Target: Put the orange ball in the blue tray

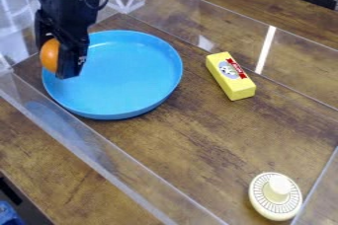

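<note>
Orange glossy ball (pixel 49 55), small, round, sits clamped in the black robot hand (pixel 58 56) at upper left of the view. Hand fingers closed on the ball, one dark finger (pixel 71 53) on its right side, other side mostly hidden by the ball itself. Ball only partly visible, its right half covered by the finger. Hand hangs from a black arm coming down from the top edge, roughly vertical w/ slight tilt.

Sky-blue round shallow plastic tray (pixel 126 76) w/ raised rim lies on the dark wood-grain worktop (pixel 199 150), left of centre. Hand and ball line up over the tray's left rim area; ball overlaps the rim edge in this view, cannot tell if it's touching the tray or held above it. Tray inside otherwise bare blue.

Yellow rectangular block (pixel 230 75) w/ a white/red label on top lies right of the tray, near it but apart, long side running diagonally. Cream ribbed round disc (pixel 275 194) sits at bottom right corner, well apart from tray and block.

Clear plastic walls (pixel 93 150) border the worktop along the front-left and back, w/ glare streaks near the block. White lattice-like item at top left behind the arm, too blurred to ID.
</note>
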`<action>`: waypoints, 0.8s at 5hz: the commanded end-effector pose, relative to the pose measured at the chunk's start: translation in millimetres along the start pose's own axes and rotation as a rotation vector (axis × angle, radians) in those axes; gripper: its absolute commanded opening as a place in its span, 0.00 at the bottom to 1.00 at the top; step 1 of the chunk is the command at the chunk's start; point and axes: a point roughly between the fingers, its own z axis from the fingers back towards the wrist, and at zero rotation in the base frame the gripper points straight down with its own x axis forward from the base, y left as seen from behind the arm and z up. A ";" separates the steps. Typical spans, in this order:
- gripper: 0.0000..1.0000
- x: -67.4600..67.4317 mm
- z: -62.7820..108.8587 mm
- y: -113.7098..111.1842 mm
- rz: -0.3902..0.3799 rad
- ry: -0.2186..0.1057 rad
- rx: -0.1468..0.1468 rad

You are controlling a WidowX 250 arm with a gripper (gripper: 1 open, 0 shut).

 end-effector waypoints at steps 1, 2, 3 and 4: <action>0.00 -0.4 6.7 12.2 0.029 -0.033 0.023; 0.00 0.2 3.3 14.3 0.030 -0.036 0.021; 1.00 5.9 2.7 10.3 0.019 -0.045 0.017; 1.00 12.2 3.9 6.9 0.008 -0.057 0.009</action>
